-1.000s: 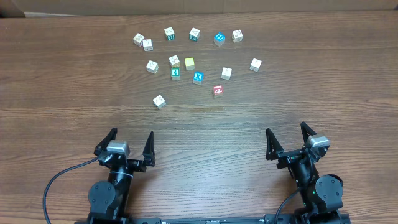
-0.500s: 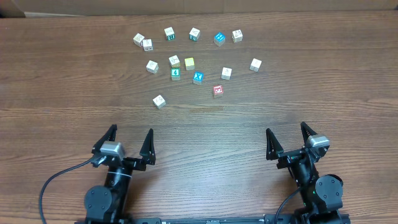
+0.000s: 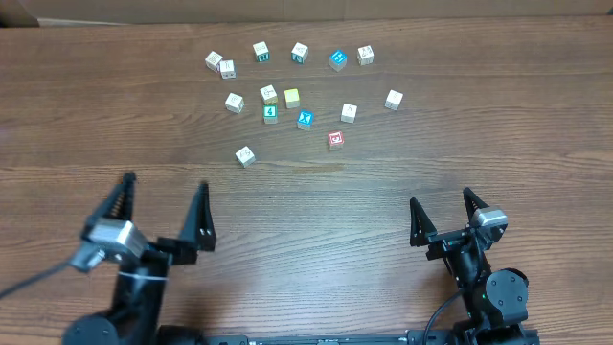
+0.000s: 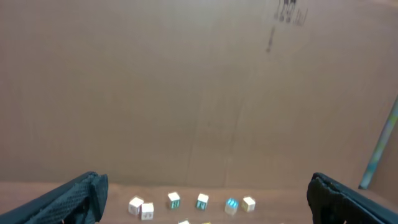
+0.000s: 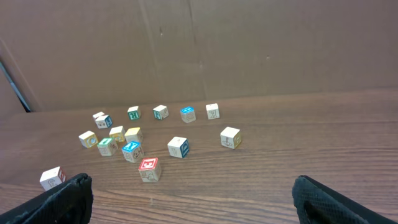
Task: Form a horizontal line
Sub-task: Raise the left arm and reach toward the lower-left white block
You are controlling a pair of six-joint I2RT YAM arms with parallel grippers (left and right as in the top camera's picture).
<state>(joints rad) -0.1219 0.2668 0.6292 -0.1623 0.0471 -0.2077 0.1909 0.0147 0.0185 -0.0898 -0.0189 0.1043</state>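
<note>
Several small letter blocks lie scattered on the far half of the wooden table [image 3: 316,201], among them a red-faced block [image 3: 335,140], a white block nearest the front [image 3: 245,155], a blue block [image 3: 338,59] and a yellow block [image 3: 291,97]. My left gripper [image 3: 163,206] is open and empty, raised above the table's near left. My right gripper [image 3: 445,213] is open and empty at the near right. The left wrist view shows the far row of blocks [image 4: 174,200] low between its fingers [image 4: 205,199]. The right wrist view shows the red-faced block [image 5: 148,168] ahead of its fingers [image 5: 193,199].
A brown cardboard wall [image 4: 186,93] stands behind the table's far edge. The blocks sit well beyond both grippers, with bare wood between them.
My left gripper has risen and shifted left and forward, appearing larger in the overhead view. The right arm and the blocks have not moved.
</note>
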